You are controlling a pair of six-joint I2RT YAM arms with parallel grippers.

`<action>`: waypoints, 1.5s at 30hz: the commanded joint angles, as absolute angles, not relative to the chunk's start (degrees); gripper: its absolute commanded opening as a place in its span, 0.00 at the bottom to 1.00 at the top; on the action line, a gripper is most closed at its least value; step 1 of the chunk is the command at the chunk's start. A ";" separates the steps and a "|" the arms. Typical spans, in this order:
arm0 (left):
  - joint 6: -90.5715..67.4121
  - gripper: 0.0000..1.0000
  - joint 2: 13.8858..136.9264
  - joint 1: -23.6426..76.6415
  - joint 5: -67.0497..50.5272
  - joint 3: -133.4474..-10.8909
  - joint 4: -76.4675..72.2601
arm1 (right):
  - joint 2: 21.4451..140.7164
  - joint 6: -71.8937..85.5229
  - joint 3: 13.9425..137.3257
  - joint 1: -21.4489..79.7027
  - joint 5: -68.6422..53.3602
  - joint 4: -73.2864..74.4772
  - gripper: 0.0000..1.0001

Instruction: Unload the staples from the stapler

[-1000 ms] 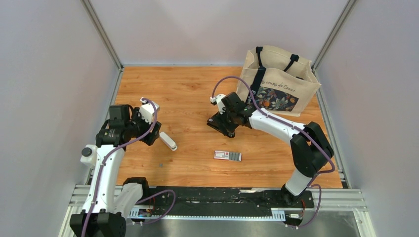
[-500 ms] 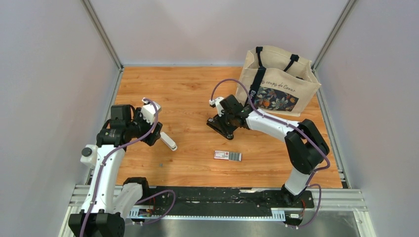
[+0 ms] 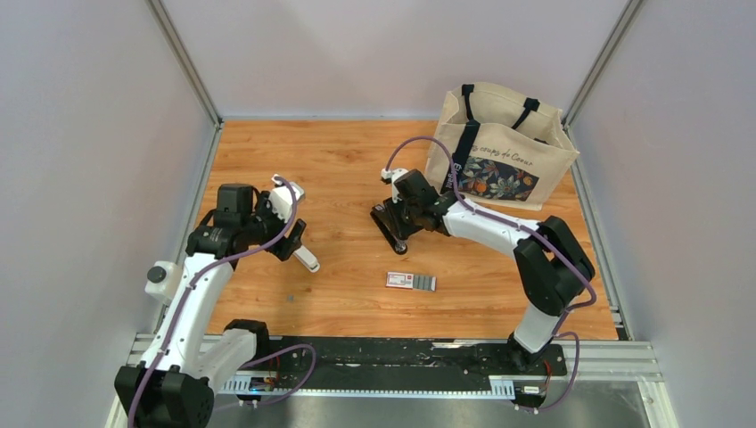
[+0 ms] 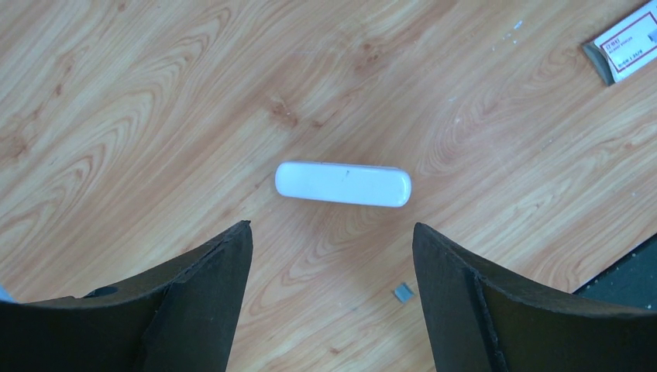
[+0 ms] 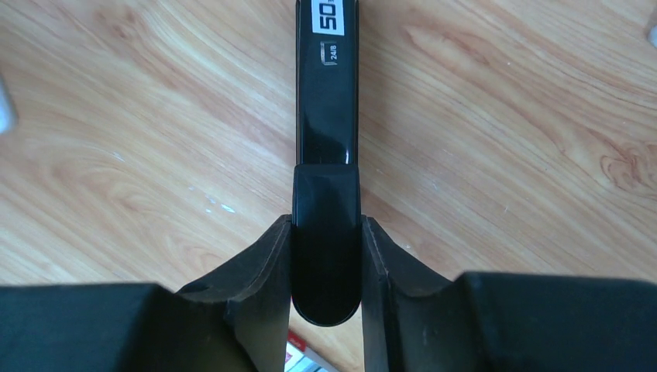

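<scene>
A black stapler point(image 5: 327, 93) marked 50 and 24/8 lies on the wooden table; my right gripper point(image 5: 325, 225) is shut on its rear end. In the top view the stapler point(image 3: 389, 230) sits mid-table under the right gripper point(image 3: 398, 220). My left gripper point(image 4: 331, 229) is open and empty, hovering above a white oblong piece point(image 4: 342, 184) that lies flat, just beyond the fingertips. A small silvery-grey staple bit point(image 4: 402, 292) lies on the wood near the right finger point(image 4: 465, 310); it also shows in the top view point(image 3: 288, 298). No staples show in the black stapler.
A small red-and-white box point(image 3: 411, 282) lies near the front middle and also shows in the left wrist view point(image 4: 627, 53). A beige tote bag point(image 3: 504, 152) stands at the back right. Grey walls enclose the table on three sides.
My left gripper has moved right and forward, over the white piece. My right gripper has turned slightly and shifted the black stapler a little to the left.
</scene>
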State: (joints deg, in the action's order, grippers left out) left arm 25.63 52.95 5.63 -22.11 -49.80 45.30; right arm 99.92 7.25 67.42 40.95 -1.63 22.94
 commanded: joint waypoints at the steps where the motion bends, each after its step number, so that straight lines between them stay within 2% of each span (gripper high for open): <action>1: 21.28 0.84 54.14 6.15 -22.58 -48.78 39.73 | 91.85 17.39 66.54 41.40 -2.02 11.87 0.00; 7: 16.70 0.85 54.93 8.34 -26.62 -45.62 32.61 | 87.02 23.81 64.69 41.83 -2.20 7.74 0.00; 14: 18.10 0.85 59.23 15.54 -25.23 -45.35 29.19 | 83.41 28.65 62.14 42.89 -2.46 3.96 0.00; 23: 18.20 0.85 65.65 20.47 -27.51 -46.93 27.42 | 77.44 37.60 56.61 46.40 2.72 -3.85 0.00; 35: 14.68 0.86 70.57 22.85 -37.43 -48.69 27.07 | 74.01 44.12 53.09 49.74 8.08 -10.28 0.00; 45: 12.92 0.86 73.65 23.91 -39.19 -48.87 23.39 | 73.39 47.20 50.71 51.41 8.17 -13.27 0.00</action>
State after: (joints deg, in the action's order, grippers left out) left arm 15.07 73.63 23.66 -35.79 -46.57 26.96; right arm 76.09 44.84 50.13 50.48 6.66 -4.56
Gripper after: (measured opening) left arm 0.862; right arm 0.345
